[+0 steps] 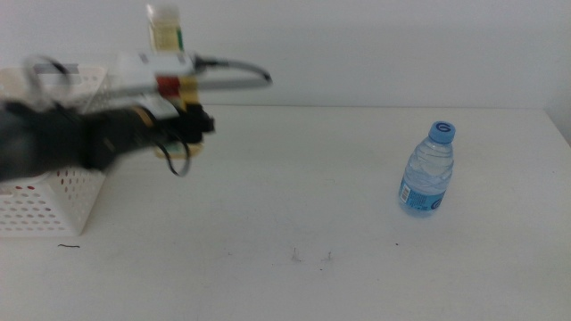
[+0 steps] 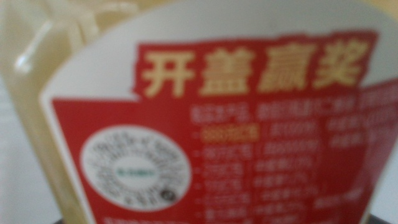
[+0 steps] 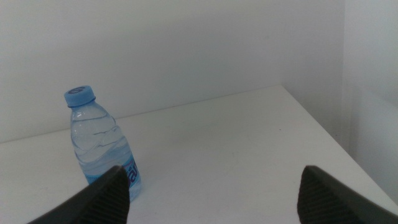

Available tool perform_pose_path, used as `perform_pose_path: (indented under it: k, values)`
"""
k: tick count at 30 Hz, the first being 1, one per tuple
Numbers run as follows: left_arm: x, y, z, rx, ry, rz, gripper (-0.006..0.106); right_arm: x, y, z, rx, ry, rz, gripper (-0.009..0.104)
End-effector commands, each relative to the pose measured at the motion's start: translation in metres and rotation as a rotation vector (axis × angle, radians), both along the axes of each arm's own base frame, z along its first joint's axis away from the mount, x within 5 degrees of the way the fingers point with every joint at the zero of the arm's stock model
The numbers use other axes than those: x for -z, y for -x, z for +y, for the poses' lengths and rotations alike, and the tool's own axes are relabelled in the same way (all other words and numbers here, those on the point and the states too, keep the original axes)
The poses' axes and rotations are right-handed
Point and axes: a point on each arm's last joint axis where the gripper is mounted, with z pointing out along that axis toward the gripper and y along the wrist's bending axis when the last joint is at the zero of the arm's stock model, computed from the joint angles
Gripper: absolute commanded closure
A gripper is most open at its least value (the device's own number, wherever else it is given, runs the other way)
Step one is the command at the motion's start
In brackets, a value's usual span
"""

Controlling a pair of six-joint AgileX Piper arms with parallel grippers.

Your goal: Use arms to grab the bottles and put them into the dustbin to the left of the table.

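The white perforated plastic dustbin (image 1: 40, 201) sits at the far left of the white tabletop (image 1: 294, 214), partly behind the black left arm (image 1: 62, 138). Just past it, the left gripper (image 1: 192, 125) is clamped around the yellow-liquid bottle with red-and-white label (image 1: 167, 36), whose label fills the left wrist view (image 2: 249, 124). Well apart to the right stands the small clear water bottle with blue cap (image 1: 428, 169), upright, just beyond one finger (image 3: 106, 193) of the wide-open right gripper (image 3: 211, 193).

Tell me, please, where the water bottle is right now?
In the middle view the water bottle stands upright on the table's right side, alone, far from the dustbin.
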Motion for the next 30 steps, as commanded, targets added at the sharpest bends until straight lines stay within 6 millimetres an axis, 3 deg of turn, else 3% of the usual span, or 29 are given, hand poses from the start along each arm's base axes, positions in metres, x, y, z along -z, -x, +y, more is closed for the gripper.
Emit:
perform_pose_path:
  k: [1, 6, 8, 11, 14, 17, 30]
  values:
    - [-0.06, 0.02, 0.016, -0.018, -0.023, 0.036, 0.102, 0.0, 0.0, 0.0, 0.005, 0.016, -0.01, 0.005]
    - [-0.137, 0.026, 0.063, 0.003, -0.187, 0.238, 0.102, 0.0, 0.0, 0.0, 0.005, 0.016, -0.01, 0.005]
    - [-0.157, 0.028, 0.093, -0.007, -0.238, 0.33, 0.102, 0.0, 0.0, 0.0, 0.005, 0.016, -0.01, 0.005]
    - [-0.167, 0.029, 0.134, -0.041, -0.276, 0.434, 0.102, 0.0, 0.0, 0.0, 0.005, 0.016, -0.01, 0.005]
    - [-0.157, 0.026, 0.168, -0.066, -0.278, 0.518, 0.102, 0.0, 0.0, 0.0, 0.005, 0.016, -0.01, 0.005]
    - [-0.141, 0.018, 0.183, -0.064, -0.271, 0.564, 0.102, 0.0, 0.0, 0.0, 0.005, 0.016, -0.01, 0.005]
    - [-0.07, -0.019, 0.197, -0.008, -0.249, 0.717, 0.102, 0.0, 0.0, 0.0, 0.005, 0.016, -0.01, 0.005]
